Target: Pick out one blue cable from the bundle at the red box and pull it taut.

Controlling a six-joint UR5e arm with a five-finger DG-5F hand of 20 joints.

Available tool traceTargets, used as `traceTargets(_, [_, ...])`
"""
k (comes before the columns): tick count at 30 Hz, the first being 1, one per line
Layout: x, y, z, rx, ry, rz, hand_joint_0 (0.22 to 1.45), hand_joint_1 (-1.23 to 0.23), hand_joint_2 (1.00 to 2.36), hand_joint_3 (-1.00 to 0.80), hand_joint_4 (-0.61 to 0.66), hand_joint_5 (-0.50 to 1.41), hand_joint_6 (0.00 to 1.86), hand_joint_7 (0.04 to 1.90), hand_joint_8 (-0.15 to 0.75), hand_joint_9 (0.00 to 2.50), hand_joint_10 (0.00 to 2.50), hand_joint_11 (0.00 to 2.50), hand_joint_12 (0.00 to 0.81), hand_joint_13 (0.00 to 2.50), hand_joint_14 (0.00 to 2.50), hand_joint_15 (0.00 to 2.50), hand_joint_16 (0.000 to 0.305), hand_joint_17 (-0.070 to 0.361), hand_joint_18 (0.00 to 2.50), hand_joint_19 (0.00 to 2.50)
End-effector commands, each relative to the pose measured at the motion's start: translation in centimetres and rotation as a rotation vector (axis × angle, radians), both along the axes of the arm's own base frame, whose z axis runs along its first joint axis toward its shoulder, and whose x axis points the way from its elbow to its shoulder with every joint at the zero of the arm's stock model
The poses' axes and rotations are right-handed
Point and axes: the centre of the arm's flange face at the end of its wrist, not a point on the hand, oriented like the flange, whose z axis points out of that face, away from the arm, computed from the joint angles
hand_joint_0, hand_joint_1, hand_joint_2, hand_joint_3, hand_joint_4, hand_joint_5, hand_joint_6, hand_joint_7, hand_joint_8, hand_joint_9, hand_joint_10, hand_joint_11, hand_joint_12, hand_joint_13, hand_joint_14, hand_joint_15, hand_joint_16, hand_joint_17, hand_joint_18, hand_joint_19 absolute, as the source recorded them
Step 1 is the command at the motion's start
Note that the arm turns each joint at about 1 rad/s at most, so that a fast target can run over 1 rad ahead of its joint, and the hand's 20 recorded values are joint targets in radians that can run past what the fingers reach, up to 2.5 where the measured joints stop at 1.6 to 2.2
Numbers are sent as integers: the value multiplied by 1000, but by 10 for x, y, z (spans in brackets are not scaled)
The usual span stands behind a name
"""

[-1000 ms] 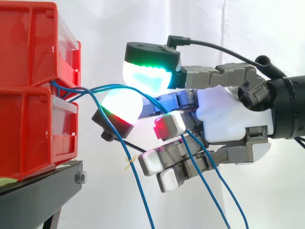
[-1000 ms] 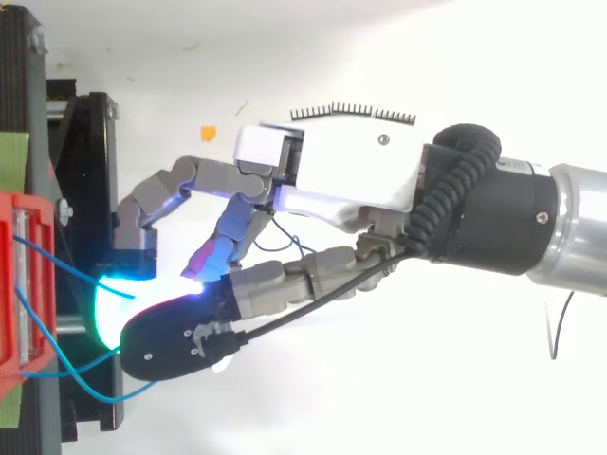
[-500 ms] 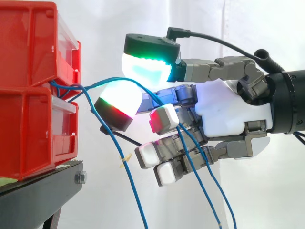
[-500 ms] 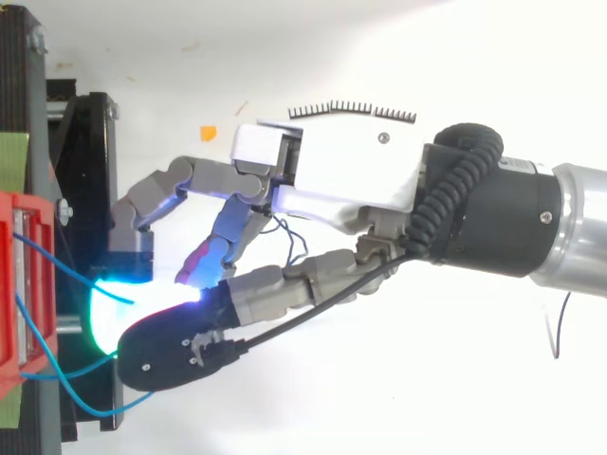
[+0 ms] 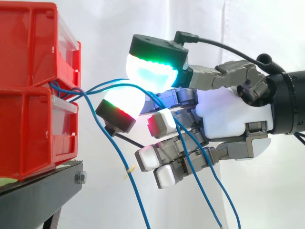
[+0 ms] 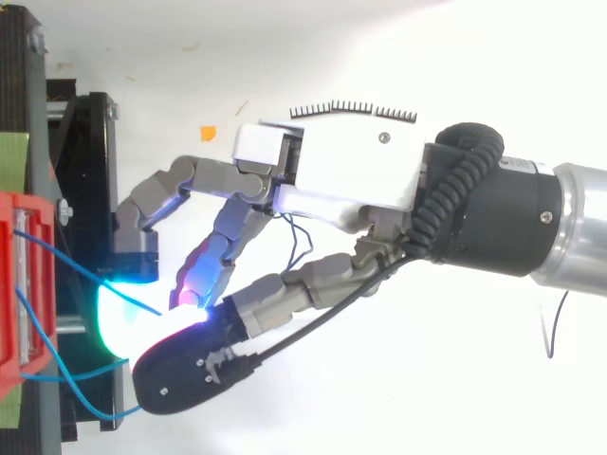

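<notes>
Beside red bins (image 5: 33, 62) | hand (image 5: 228, 119) pinches one blue cable (image 5: 109, 86) between glowing pads (image 5: 152, 74) to isolate it | other cables (image 5: 205, 191) drape slack, pull pending

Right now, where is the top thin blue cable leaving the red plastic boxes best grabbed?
Probably take the thin blue cable on its raised arch, level from the right: there it stands clear; at the red plastic boxes strands bunch.

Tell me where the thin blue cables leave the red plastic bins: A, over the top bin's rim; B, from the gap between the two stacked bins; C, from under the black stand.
B: the thin blue cables come out between the upper red plastic bin and the lower red plastic bin.
</notes>
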Motion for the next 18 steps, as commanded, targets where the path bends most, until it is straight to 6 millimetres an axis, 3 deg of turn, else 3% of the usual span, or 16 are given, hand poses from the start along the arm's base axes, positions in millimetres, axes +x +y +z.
traceTargets(1, [0, 0, 0, 2, 1, 0, 758, -940, 1002, -475, -77, -163, 956, 942, 228, 1177, 27, 754, 326, 927, 24, 571, 50, 112, 730, 600])
traceTargets(11, [0, 0, 0, 2, 2, 1, 778, -968, 1000, -500, -62, -174, 961, 878, 205, 1107, 26, 741, 322, 904, 23, 566, 49, 111, 724, 561])
traceTargets(18, [0, 0, 0, 2, -4, 0, 665, -904, 1000, -500, -11, -172, 951, 829, 218, 1151, 25, 754, 327, 919, 24, 577, 49, 111, 722, 597])
